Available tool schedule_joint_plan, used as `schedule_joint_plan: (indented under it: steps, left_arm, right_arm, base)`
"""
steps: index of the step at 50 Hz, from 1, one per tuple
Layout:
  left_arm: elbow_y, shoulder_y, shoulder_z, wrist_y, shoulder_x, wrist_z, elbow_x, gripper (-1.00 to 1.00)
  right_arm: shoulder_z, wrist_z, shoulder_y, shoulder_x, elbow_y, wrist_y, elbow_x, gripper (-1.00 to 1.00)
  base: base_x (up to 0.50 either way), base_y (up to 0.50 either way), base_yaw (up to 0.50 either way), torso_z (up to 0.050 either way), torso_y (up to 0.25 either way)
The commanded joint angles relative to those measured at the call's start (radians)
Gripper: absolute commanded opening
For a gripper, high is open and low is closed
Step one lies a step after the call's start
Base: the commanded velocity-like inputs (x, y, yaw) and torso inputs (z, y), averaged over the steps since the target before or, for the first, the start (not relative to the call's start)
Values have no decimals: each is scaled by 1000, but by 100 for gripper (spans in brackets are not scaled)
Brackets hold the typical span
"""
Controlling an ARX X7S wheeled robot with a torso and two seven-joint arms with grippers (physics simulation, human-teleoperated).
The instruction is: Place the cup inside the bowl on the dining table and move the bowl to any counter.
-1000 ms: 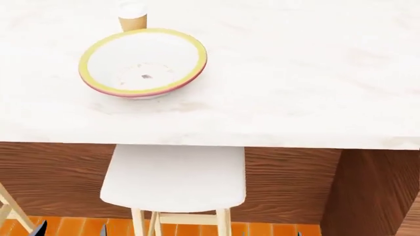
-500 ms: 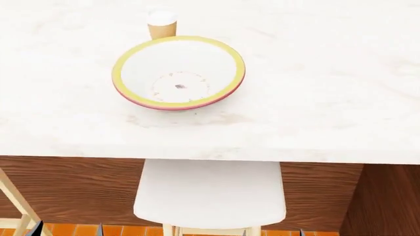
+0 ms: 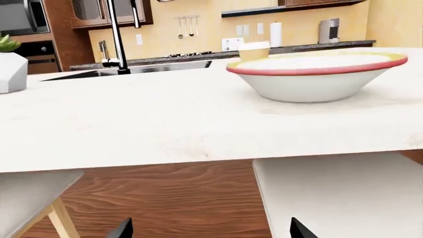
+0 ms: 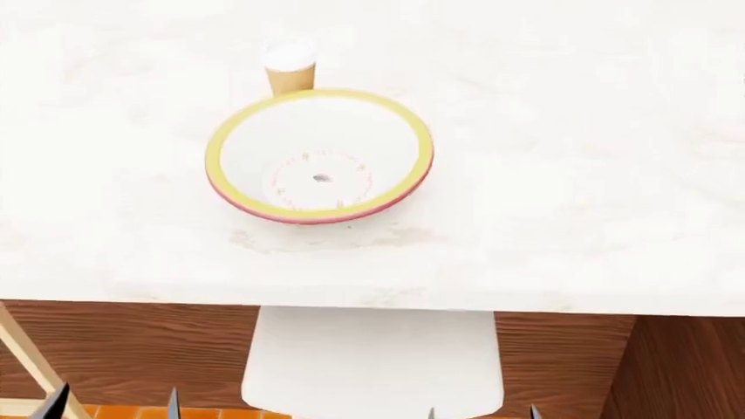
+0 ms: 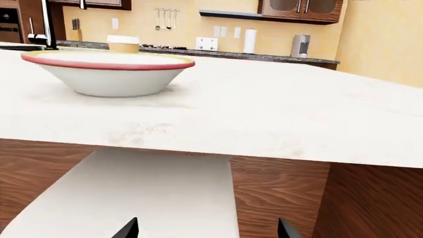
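Both grippers, left (image 3: 208, 230) and right (image 5: 206, 229), hang spread open below the dining table (image 4: 582, 175) edge, holding nothing. Cup (image 4: 289, 67) stands upright, lid up, touching the bowl's (image 4: 320, 157) far rim.

White bowl (image 4: 320, 157) with yellow rim and reddish outer edge, tan cup (image 4: 289, 68) with white lid, white marbled dining table (image 4: 582, 175)

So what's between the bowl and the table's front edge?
Nothing: in the head view, only bare white tabletop lies between the bowl and the near edge.
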Motion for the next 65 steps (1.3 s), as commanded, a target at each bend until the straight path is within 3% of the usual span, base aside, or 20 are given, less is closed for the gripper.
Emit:
schedule_joint_plan:
  steps: [1, 16, 27, 28, 33, 40, 47, 55, 65]
  left_arm:
    - [2, 2, 4, 13, -6, -2, -5, 100]
    - [1, 4, 1, 10, -12, 2, -33, 100]
    - [27, 1, 3, -11, -12, 18, -76, 100]
    - [40, 9, -20, -37, -14, 28, -135, 100]
    - [152, -18, -7, -153, -41, 16, -146, 100]
    - [319, -146, -49, -393, -93, -17, -222, 100]
    - [436, -291, -94, -560, -158, -30, -280, 100]
    - [398, -445, -88, -683, -204, 10, -318, 100]
    - [342, -498, -110, -736, -235, 33, -348, 100]
  right_arm:
    - [-8, 0, 3, 4, 5, -7, 5, 100]
    - [-17, 0, 3, 10, 4, -18, 14, 100]
    - [-18, 9, 6, 12, 3, -3, 25, 100]
    - [-16, 9, 5, 12, -5, 4, 32, 100]
    - [9, 29, 37, 48, -139, 136, 58, 100]
    - [72, 35, 151, 146, -384, 383, 134, 100]
    - [159, 22, 266, 230, -479, 537, 229, 100]
    - [278, -54, 426, 271, -478, 691, 453, 100]
    - [245, -83, 549, 325, -386, 777, 455, 100]
  base:
    - [0, 0, 0, 50, 0]
    - [0, 0, 0, 50, 0]
    - [0, 0, 0, 0, 0]
    - [0, 0, 0, 0, 0]
    - [0, 0, 0, 0, 0]
    - [0, 0, 0, 0, 0]
    - [0, 0, 0, 0, 0]
    - [0, 0, 0, 0, 0]
    - [19, 0, 0, 0, 0]
